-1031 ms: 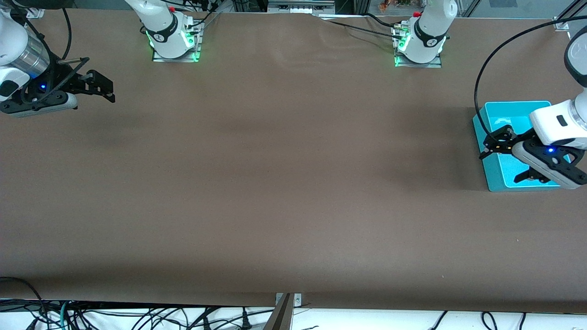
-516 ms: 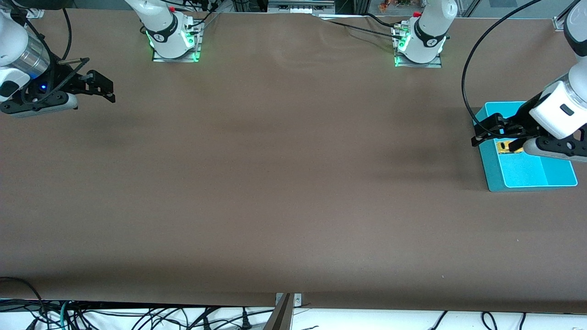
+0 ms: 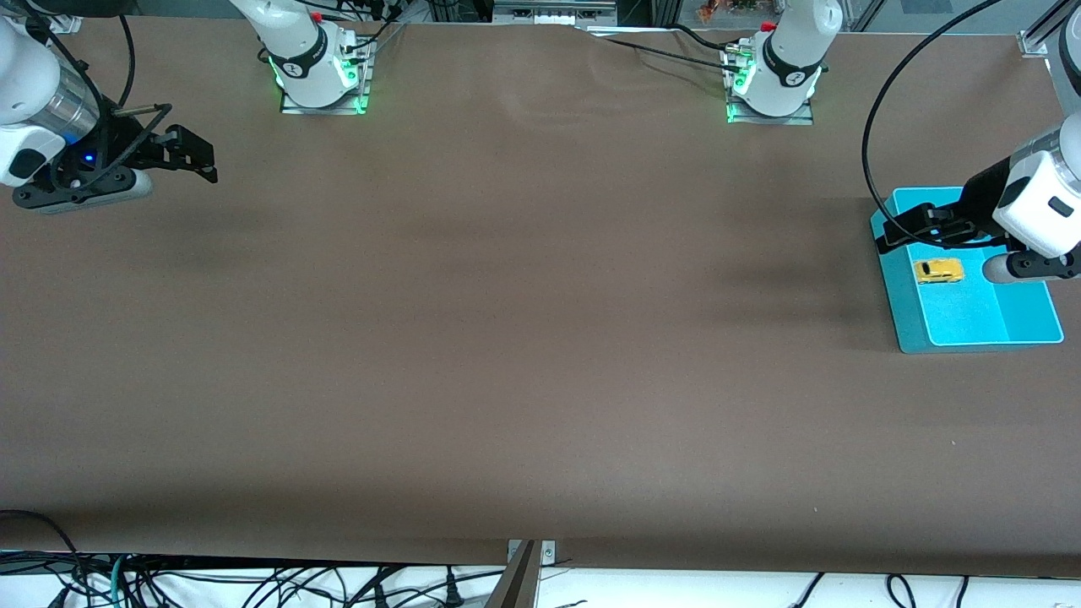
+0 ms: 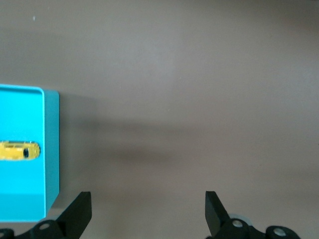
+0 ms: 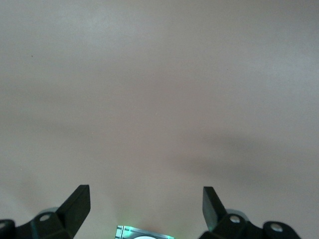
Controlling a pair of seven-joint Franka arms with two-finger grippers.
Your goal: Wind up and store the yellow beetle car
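The yellow beetle car (image 3: 938,270) lies in the turquoise tray (image 3: 908,325) at the left arm's end of the table. It also shows in the left wrist view (image 4: 19,151), inside the tray (image 4: 51,149). My left gripper (image 3: 902,226) is open and empty, up in the air over the tray's edge, apart from the car. In its wrist view the gripper (image 4: 148,211) has its fingers spread wide over bare table. My right gripper (image 3: 192,157) is open and empty, and waits over the right arm's end of the table. In its own view the gripper (image 5: 146,206) shows bare table and a bit of an arm's metal base.
The brown table (image 3: 524,338) stretches between the two arms. The right arm's base (image 3: 317,72) and the left arm's base (image 3: 770,80) stand along the edge farthest from the front camera. Cables (image 3: 253,583) hang below the edge nearest it.
My left gripper has lifted off the tray and drawn back, uncovering the yellow car, which now lies free in the tray. The right gripper has barely shifted.
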